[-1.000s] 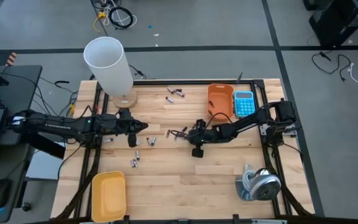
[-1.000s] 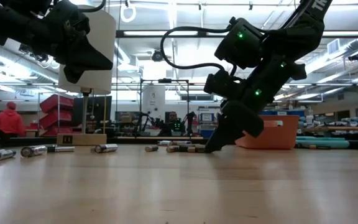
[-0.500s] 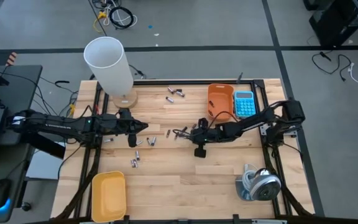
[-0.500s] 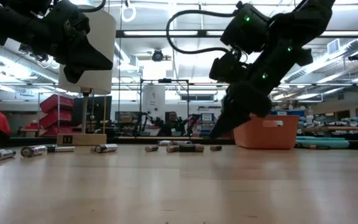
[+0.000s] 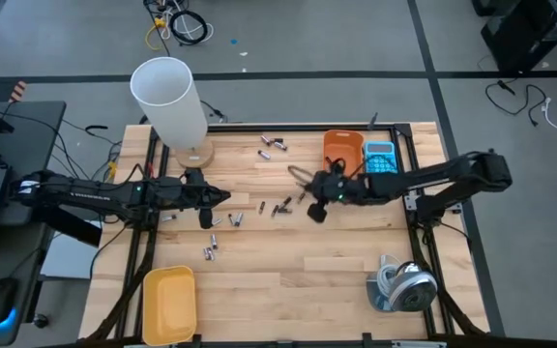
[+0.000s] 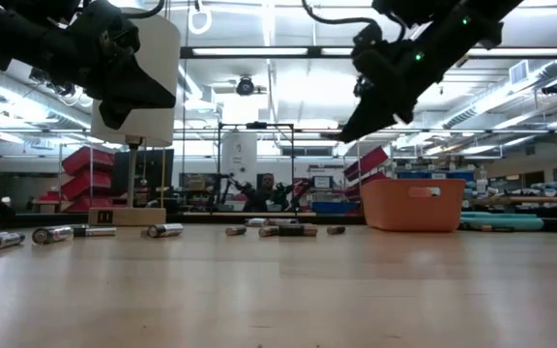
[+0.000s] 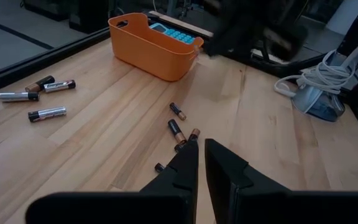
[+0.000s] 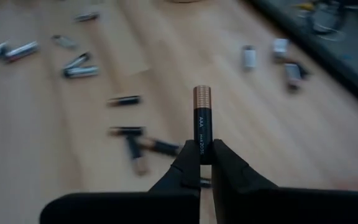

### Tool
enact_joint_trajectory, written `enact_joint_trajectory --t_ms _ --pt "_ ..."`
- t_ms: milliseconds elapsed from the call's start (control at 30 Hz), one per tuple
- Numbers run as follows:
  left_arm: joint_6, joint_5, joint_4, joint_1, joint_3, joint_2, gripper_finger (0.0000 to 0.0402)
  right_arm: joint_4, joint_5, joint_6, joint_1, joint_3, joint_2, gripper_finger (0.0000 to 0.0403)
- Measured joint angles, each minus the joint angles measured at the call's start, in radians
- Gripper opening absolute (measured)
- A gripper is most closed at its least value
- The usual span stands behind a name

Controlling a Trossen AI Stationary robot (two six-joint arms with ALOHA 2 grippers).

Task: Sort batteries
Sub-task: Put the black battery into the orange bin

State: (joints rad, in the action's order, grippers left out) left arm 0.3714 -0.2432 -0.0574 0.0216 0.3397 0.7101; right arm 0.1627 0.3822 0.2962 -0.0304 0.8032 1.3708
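Batteries lie loose on the wooden table in groups: near the far edge (image 5: 274, 145), mid-table (image 5: 280, 206) (image 6: 283, 230) and toward the near left (image 5: 211, 249). My right gripper (image 5: 309, 189) (image 6: 344, 135) hangs high above the table just left of the orange bin (image 5: 341, 155), shut on one black battery with a copper end (image 8: 202, 118). My left gripper (image 5: 223, 197) (image 7: 201, 149) waits over the table's left-middle with only a narrow slit between its fingers and nothing in it. My right gripper pinches the battery's black end (image 8: 202, 148) between its two fingertips. The battery lies along the fingers and sticks out past them, copper end (image 8: 202, 93) farthest from me. The fingers slant down from the table's right side, and the battery is lifted clear of the table.
A blue calculator (image 5: 380, 159) lies right of the orange bin. A yellow tray (image 5: 169, 304) sits at the near left corner, a tall white cylinder on a wooden base (image 5: 167, 97) at the far left, and a grey corded appliance (image 5: 401, 285) at the near right.
My right gripper has risen from among the mid-table batteries, lifting one battery clear. It has moved toward the table's right and far edges, toward the orange bin, and has rolled somewhat as it went.
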Motion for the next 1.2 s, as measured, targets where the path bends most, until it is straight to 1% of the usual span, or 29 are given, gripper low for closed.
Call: enact_joint_trajectory --t_ms 100,267,400,600,733,1033,1200 --pt "0.0 0.0 0.0 0.0 0.0 0.0 0.003 0.079 0.036 0.026 -0.048 0.0 -0.048 0.0007" --pt "0.0 0.0 0.0 0.0 0.0 0.0 0.003 0.22 0.044 0.09 -0.15 0.001 -0.086 0.0007" --pt "0.0 0.0 0.0 0.0 0.0 0.0 0.003 0.319 0.044 0.134 -0.228 0.001 -0.086 0.0007" --pt "-0.002 0.0 0.001 0.0 0.0 0.0 0.003 0.398 0.039 0.182 -0.313 0.001 -0.067 0.0007" --pt "-0.005 -0.001 0.003 0.0 0.0 0.003 0.003 0.408 0.014 0.192 -0.338 0.001 -0.048 0.0007" --pt "-0.007 -0.01 0.004 0.0 0.0 0.016 0.003 0.408 -0.016 0.199 -0.347 0.001 -0.014 0.0008" --pt "-0.008 -0.018 0.004 0.0 0.0 0.019 0.003 0.408 -0.02 0.199 -0.347 0.001 -0.014 0.002"
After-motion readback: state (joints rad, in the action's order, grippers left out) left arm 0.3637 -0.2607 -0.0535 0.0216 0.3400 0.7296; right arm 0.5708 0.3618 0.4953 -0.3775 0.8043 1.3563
